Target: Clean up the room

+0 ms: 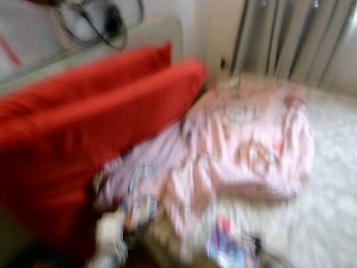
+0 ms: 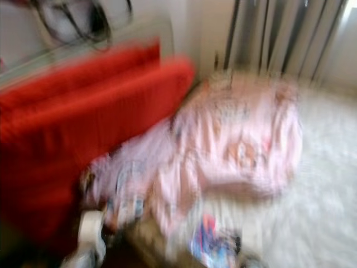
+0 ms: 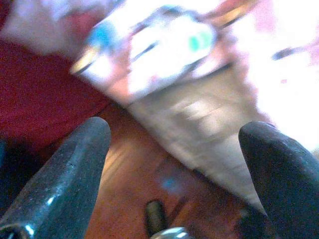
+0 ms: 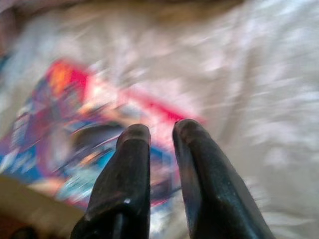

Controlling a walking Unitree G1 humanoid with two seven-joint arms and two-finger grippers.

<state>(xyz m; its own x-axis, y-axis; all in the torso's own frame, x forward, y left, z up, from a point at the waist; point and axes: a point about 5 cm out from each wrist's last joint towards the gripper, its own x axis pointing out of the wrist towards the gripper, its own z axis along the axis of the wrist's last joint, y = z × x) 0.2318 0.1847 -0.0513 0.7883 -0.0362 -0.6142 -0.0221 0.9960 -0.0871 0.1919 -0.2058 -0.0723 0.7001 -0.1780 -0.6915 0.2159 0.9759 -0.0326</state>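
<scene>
1. Bed [image 1: 334,184]: white cover, blurred by camera motion; clutter lies heaped on it, awaiting tidying.
2. Red cushions [image 1: 83,128]: lean at the bed's head side.
3. Pink patterned blanket [image 1: 245,145]: crumpled mid-bed, beside the cushions.
4. Colourful booklet [image 4: 75,144]: flat at the bed's near edge.
5. Right gripper [image 4: 160,137]: fingers nearly together, above the booklet.
6. Left gripper [image 3: 174,144]: fingers apart, empty, at the bed's edge.

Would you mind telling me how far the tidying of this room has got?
Little looks done, though the pictures are blurred. The pink blanket lies crumpled on the white bed cover beside the red cushion. The left gripper is open and empty; the right gripper, nearly closed, hovers over a colourful book. All of it remains to tidy.
</scene>
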